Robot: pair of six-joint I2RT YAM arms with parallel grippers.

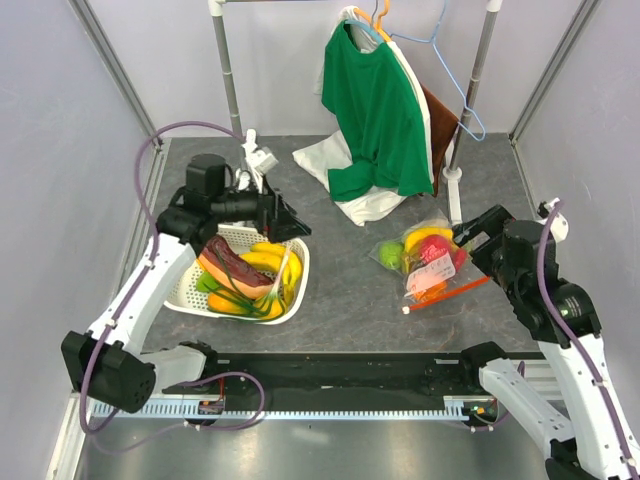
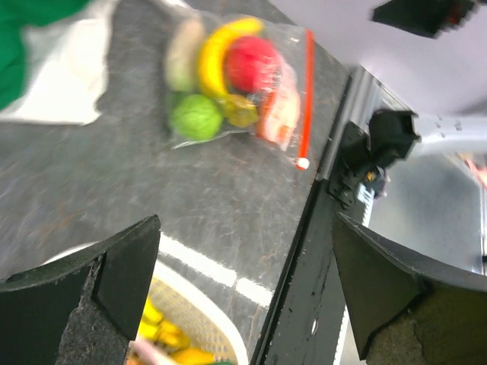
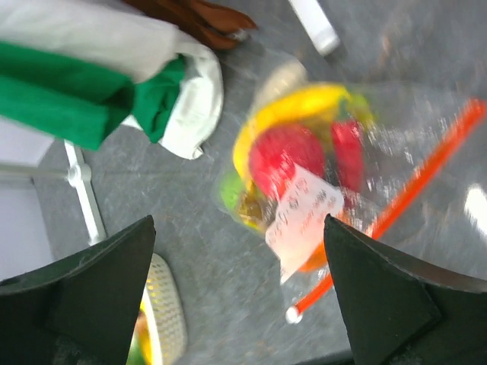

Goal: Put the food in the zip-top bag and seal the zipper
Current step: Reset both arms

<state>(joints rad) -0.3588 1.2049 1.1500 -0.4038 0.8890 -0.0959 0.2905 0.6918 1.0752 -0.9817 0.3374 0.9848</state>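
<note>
Left pincer [image 2: 243, 258] and right pincer [image 3: 240, 266] both wide open, empty.
Food [image 2: 251, 61] sits in the zip-top bag [image 2: 291, 53]; robot should pinch the zipper [image 2: 307, 91] end to end, since the seal's hard to judge.

Probably looking at a robotics lab cell: pale panel walls [image 1: 60, 130] enclosing a grey table [image 1: 350, 300], two robot arms [image 1: 135, 290] sitting on an aluminium rail [image 1: 340, 408] at the near edge, clothes rack [image 1: 229, 80] standing far.
</note>
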